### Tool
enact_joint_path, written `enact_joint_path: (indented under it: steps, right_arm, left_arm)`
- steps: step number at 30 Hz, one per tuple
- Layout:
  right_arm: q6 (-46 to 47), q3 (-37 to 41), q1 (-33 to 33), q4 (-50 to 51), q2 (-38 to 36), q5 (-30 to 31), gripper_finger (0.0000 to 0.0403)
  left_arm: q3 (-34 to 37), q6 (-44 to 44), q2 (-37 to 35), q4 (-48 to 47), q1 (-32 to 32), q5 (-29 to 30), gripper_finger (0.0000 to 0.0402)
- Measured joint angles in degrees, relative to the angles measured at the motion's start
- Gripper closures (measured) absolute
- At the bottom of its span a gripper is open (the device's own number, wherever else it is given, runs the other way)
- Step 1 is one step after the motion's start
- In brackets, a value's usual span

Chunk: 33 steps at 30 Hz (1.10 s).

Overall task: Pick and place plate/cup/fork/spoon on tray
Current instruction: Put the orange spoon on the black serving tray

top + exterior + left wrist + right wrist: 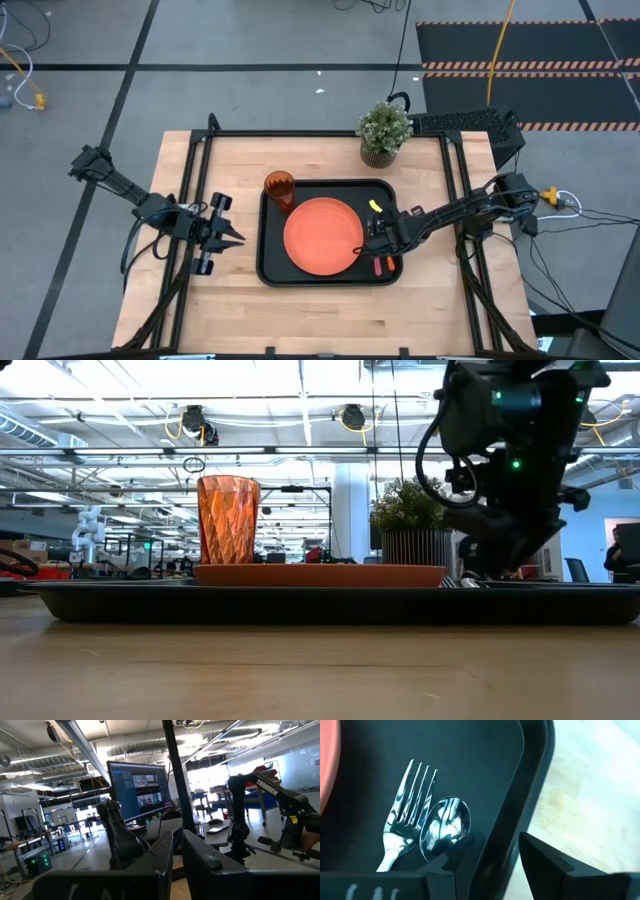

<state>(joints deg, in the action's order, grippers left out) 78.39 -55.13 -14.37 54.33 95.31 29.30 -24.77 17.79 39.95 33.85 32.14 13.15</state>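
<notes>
Spoon (445, 827) placement looks finished beside the fork (410, 815) on the tray (270, 270); right gripper (375, 240), fingers parted and empty, should lift clear.

Grey floor (250, 40) fills the upper frame; striped black mat (530, 60) at upper right; potted plant (384, 130) on the wooden desk (330, 310); monitor (137, 790) glows centre-left in the left wrist view.

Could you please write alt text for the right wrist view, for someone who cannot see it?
A metal fork and spoon lie side by side on the black tray, near its rim. The right gripper hangs open above them, with an orange plate edge and wooden table visible.
</notes>
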Motion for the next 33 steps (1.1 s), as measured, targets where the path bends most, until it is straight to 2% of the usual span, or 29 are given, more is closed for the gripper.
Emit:
enact_joint_path:
  steps: [6, 33]
  right_arm:
    - [-1.0, 1.4, 0.0, -3.5, 0.0, 0.0, 0.0257]
    - [0.3, 1.4, 0.0, -3.5, 0.0, 2.5, 0.0257]
  left_arm:
    - [0.0, 0.1, 0.0, 0.0, 0.0, 0.0, 0.0360]
    - [0.0, 0.0, 0.0, -0.2, 0.0, 0.0, 0.0360]
